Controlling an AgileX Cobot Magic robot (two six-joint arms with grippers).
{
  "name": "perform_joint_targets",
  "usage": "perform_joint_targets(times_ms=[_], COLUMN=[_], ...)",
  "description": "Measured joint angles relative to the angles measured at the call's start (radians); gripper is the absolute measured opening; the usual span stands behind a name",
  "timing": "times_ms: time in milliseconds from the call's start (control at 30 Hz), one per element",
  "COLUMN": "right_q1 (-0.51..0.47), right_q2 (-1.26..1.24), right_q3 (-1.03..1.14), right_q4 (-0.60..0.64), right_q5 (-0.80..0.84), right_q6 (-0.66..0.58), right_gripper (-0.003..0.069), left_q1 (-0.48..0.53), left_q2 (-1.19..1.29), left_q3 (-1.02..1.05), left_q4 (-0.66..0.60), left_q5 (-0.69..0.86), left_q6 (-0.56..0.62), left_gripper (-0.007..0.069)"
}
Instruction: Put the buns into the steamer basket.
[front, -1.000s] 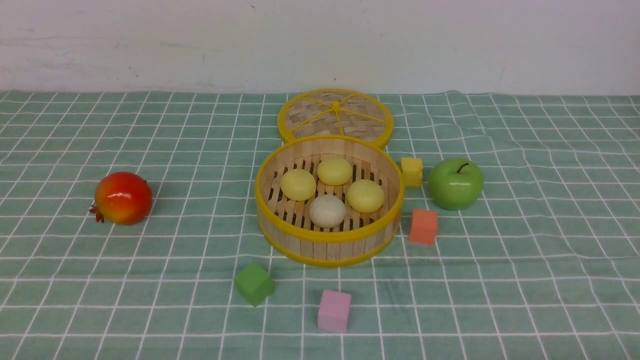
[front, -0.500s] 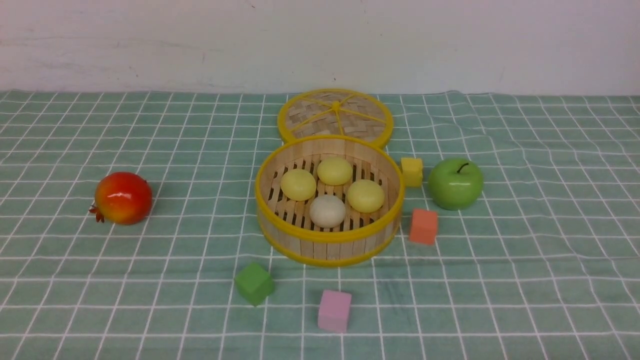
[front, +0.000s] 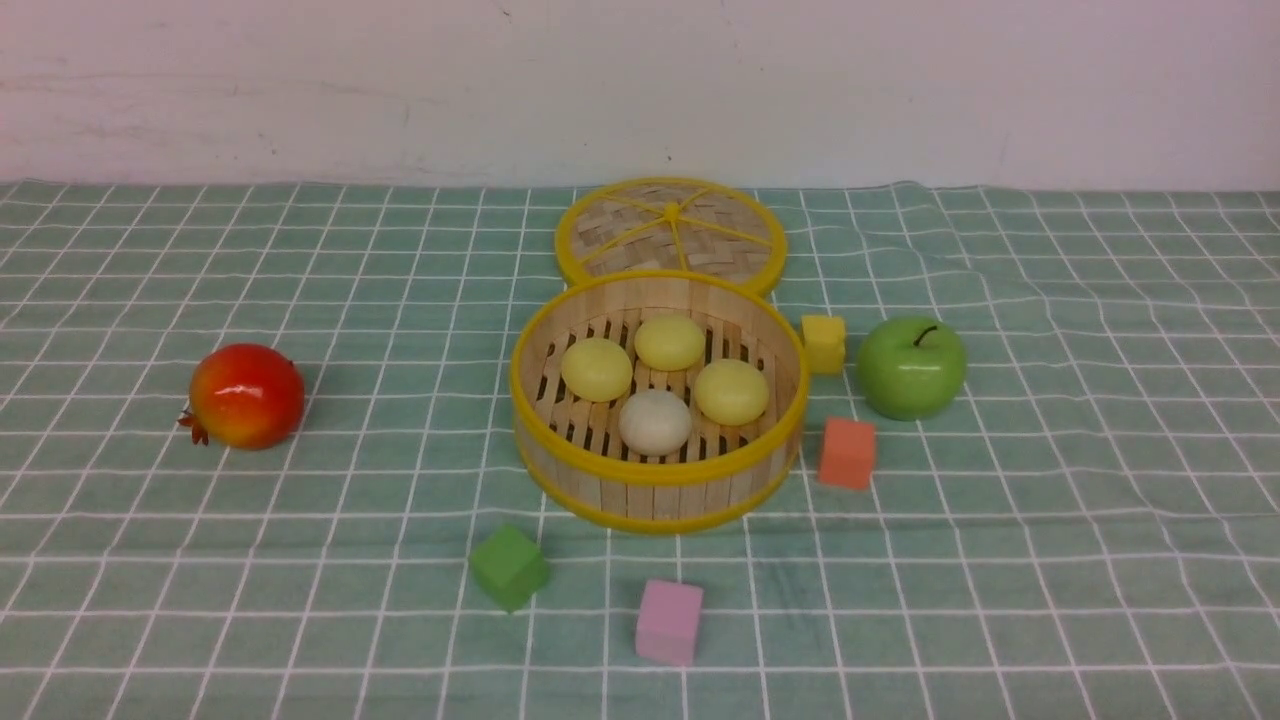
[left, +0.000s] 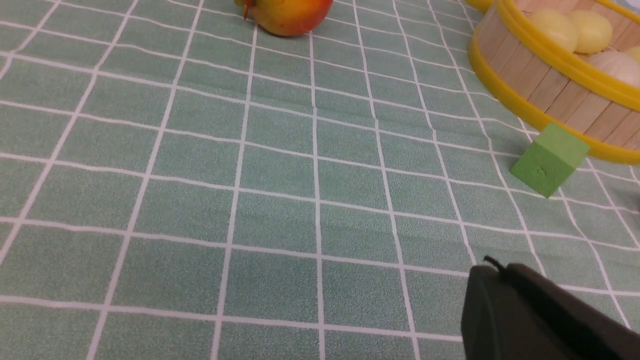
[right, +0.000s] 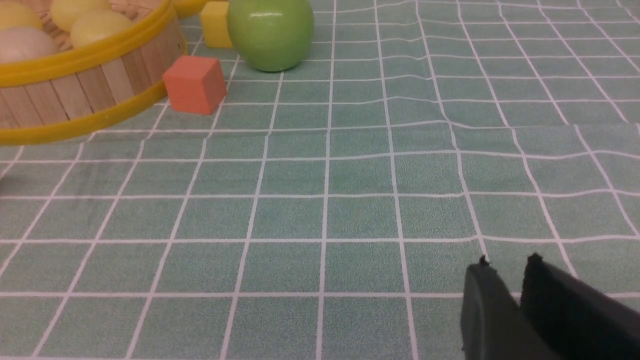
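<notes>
Buns (front: 655, 380): all four sit inside the steamer basket (front: 655, 498) on its slat floor; three pale yellow at the far side and flanks, one off-white nearest the robot. None lies out on the worktop (front: 1050, 560).

Basket position: centre of the checked cloth, directly ahead between the two arms; its woven lid (front: 670, 228) lies flat just behind, touching or nearly touching the far rim.

Left fingers (left: 500, 280): one dark mass in the left wrist view; no gap can be made out, as they are shut together. Nothing is held.

Right fingers (right: 505, 272): two dark tips very close together with a thin slit between them, holding nothing.

Key relation: basket lies ahead and inward of each arm; both wrist views catch its near wall and some buns at the frame edge. Neither arm appears in the front view. Distances look about equal; no arm clearly nearer.

Long axis: none; buns are round domes and the basket is round.

Judgement: task looks complete; no further bun transfer seems needed.

Bystanders: green cube (left: 549, 160) near the basket's front-left, orange cube (right: 195, 84) just beside its right wall, green apple (right: 270, 32) beyond.

Writing/brands: none readable anywhere.
</notes>
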Motion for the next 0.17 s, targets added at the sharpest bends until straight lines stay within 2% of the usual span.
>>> perform_joint_targets(times_ms=[167], right_q1=[0.0], right_q2=[0.0], right_q3=[0.0], right_q4=[0.0], right_q5=[0.0], right_q6=[0.0], right_gripper=[0.0125], left_q1=[0.0], left_q2=[0.0], left_q3=[0.0], left_q4=[0.0], left_q5=[0.0], left_q6=[-0.001], left_gripper=[-0.0013])
